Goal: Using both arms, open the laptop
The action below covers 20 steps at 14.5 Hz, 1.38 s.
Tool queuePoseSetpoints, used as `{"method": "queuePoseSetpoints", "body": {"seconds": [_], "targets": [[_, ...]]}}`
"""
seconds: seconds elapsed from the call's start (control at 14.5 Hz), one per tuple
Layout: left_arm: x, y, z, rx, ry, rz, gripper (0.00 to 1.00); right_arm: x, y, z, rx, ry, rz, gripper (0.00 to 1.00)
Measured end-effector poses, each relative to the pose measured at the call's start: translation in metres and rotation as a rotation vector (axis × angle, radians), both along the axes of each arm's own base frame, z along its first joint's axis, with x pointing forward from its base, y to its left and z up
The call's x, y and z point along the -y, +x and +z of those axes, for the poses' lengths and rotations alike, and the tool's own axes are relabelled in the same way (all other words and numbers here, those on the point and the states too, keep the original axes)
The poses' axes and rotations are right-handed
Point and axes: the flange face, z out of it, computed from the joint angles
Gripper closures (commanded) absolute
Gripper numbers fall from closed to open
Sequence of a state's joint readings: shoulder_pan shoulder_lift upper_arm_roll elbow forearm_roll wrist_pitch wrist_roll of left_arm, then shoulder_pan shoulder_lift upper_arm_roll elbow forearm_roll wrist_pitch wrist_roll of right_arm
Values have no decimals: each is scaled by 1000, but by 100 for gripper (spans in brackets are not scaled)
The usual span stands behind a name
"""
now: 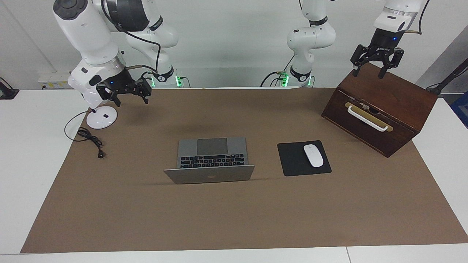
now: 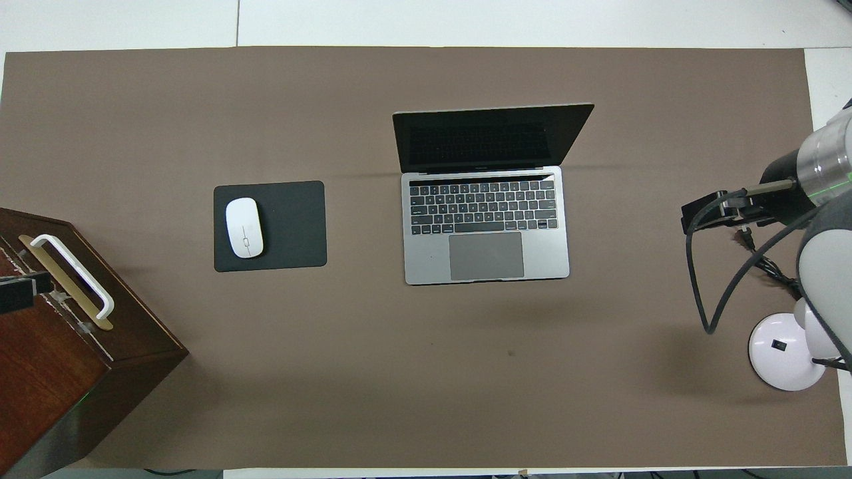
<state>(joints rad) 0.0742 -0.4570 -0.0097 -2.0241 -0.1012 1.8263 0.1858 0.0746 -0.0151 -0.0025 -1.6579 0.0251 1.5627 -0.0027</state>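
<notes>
The silver-grey laptop (image 1: 212,157) stands open in the middle of the brown mat, its lid raised and the back of the lid turned away from the robots. In the overhead view the laptop (image 2: 486,226) shows its dark screen, black keys and grey trackpad. My left gripper (image 1: 368,75) is open and empty, up in the air over the wooden box (image 1: 380,106). My right gripper (image 1: 132,102) is open and empty, over the mat next to the lamp base (image 1: 101,117). Neither gripper touches the laptop.
A black mouse pad (image 1: 292,160) with a white mouse (image 1: 313,155) lies beside the laptop toward the left arm's end. The dark wooden box with a white handle (image 2: 73,286) stands at that end. The lamp's black cable (image 1: 91,138) lies toward the right arm's end.
</notes>
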Motion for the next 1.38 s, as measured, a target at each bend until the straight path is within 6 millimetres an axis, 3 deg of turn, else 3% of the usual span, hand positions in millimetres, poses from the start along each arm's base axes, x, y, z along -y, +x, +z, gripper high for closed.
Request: {"method": "queuePoseSetpoints", "body": {"seconds": [0.28,0.41,0.55,0.9,1.38], "targets": [[7,45,12,-41,-3,-5,0,-6,0,5,11,-1,-19,0],[5,74,-5,-78,-1,-5,0,-6,0,6,11,-1,-20,0],[3,90,-26,-118,8,-6,0,-5,0,6,11,-1,-21,0],[4,94,-43,-157,9,-10,0,-5,1,6,15,-1,-22,0],[3,91,-31,-191,25,-15,0,-4,1,6,16,-1,-23,0]]}}
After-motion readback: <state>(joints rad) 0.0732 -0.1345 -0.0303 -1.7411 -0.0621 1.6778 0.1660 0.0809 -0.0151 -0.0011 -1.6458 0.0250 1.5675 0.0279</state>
